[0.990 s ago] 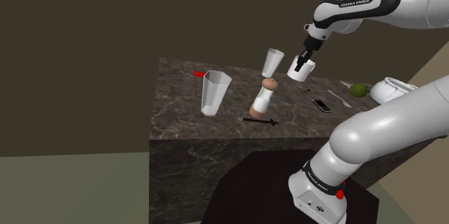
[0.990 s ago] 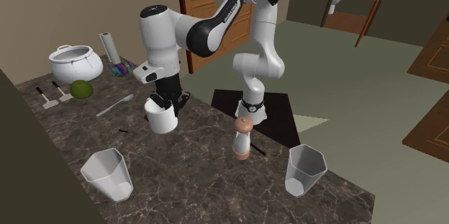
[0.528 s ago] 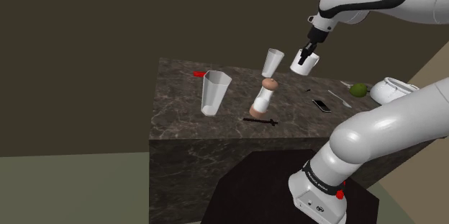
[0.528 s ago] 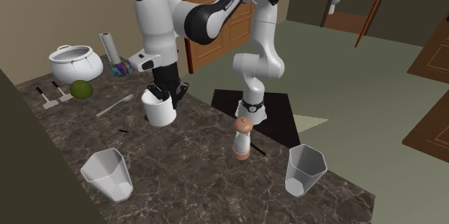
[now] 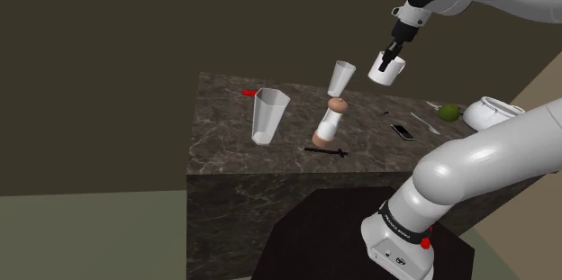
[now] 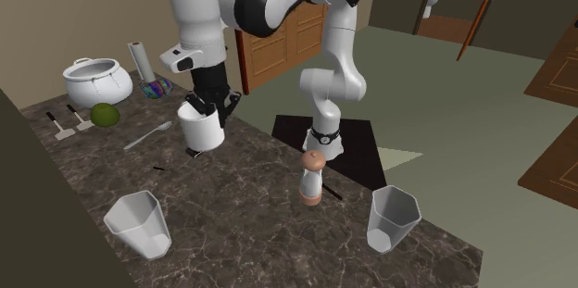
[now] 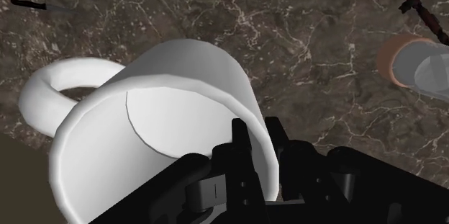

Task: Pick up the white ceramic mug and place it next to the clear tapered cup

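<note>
Counter [image 6: 259,205] of dark veined stone carries two pale tapered cups, one [image 6: 139,224] below the raised load in the second exterior view and the other [image 6: 394,219] well apart toward that view's right. Between them stands a brown-capped grinder [image 6: 313,177].

Above it, the white arm [image 6: 199,18] has lifted since the earlier frames. The white mug [image 6: 202,129] sat lower a second ago and now hangs higher over the stone, clear of the surface. The things on the counter lie as they did before.

The black tool [image 6: 206,106] is clenched on the mug's rim. In the wrist view the tool [image 7: 259,147] has one finger inside the mug [image 7: 180,107] and the other outside, with the wall pinched between them. The handle loop juts out on the side away from the fingers.

The mug hangs directly under the tool, mouth up. In the shoulder view the mug [image 5: 387,68] is beneath the tool [image 5: 393,53], just to the right of the farther cup [image 5: 342,77] and about level with its rim.
</note>
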You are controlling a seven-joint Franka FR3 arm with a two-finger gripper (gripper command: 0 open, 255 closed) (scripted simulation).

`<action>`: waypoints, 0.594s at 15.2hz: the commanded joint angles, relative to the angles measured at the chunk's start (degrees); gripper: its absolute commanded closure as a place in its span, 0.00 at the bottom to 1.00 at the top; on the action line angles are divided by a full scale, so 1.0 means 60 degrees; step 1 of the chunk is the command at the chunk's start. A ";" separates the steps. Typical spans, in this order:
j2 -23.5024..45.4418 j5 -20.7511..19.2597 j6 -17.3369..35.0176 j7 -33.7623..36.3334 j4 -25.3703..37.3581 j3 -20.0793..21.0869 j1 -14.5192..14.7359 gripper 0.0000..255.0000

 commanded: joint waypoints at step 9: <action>0.0058 0.0288 -0.0695 0.0895 0.0659 0.0749 0.0356 1.00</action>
